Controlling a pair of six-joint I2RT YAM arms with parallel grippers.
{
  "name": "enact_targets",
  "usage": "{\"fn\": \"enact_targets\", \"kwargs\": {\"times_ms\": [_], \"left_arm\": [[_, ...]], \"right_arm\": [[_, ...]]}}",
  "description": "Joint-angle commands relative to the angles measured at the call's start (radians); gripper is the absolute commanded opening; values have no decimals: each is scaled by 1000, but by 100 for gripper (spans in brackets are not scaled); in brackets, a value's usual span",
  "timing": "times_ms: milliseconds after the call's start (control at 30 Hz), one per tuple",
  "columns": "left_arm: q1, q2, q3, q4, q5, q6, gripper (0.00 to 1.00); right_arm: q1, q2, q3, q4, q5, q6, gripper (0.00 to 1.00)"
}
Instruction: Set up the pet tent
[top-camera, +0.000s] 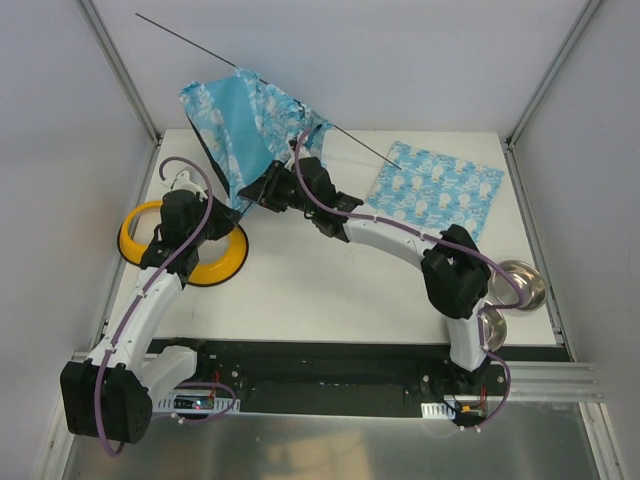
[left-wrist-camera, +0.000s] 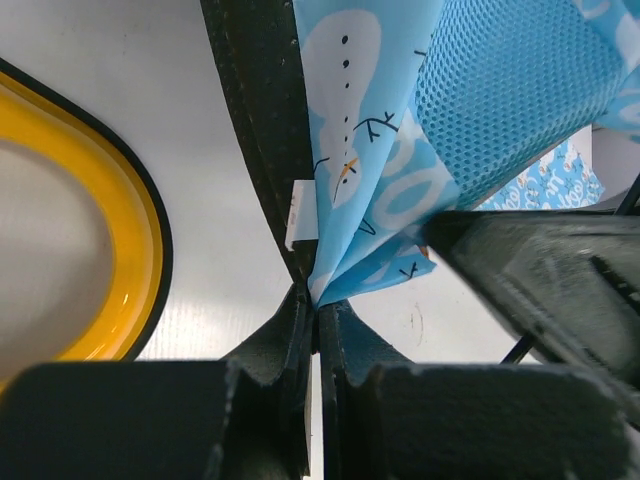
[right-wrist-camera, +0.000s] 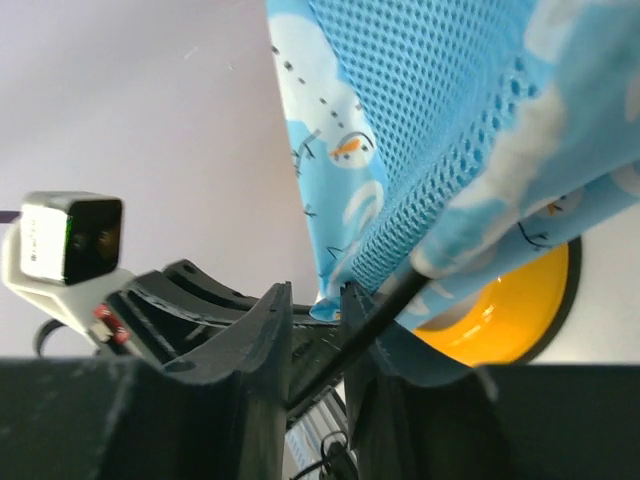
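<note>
Between the closed fingers of the left gripper (left-wrist-camera: 315, 306) we see a corner of the pet tent (left-wrist-camera: 372, 150) pinched tight, blue snowman print and dark trim meeting right at the fingertips. The right gripper (right-wrist-camera: 316, 302) has its jaws a little apart; a thin black pole (right-wrist-camera: 372, 318) slants through the gap against one finger, with a tip of blue fabric just above. The gap looks wider than the pole, so we read no firm clamp there. From above, both grippers meet at the tent's lower edge, and the tent rises crumpled from them at the far left of the table (top-camera: 330, 290), with poles sticking out up-left and to the right. The yellow double bowl (top-camera: 222, 272) lies just beside the left arm. The flat blue mat (top-camera: 436, 190) sits well apart at far right, and two metal bowls (top-camera: 524, 284) lie by the right arm.
</note>
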Motion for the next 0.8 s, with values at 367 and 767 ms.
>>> {"fn": "enact_targets", "kwargs": {"times_ms": [367, 767], "left_arm": [[4, 26, 43, 43, -68, -1, 0], [4, 31, 54, 42, -62, 15, 0]], "right_arm": [[9, -111, -100, 67, -85, 13, 41], [10, -68, -96, 98, -139, 63, 25]]}}
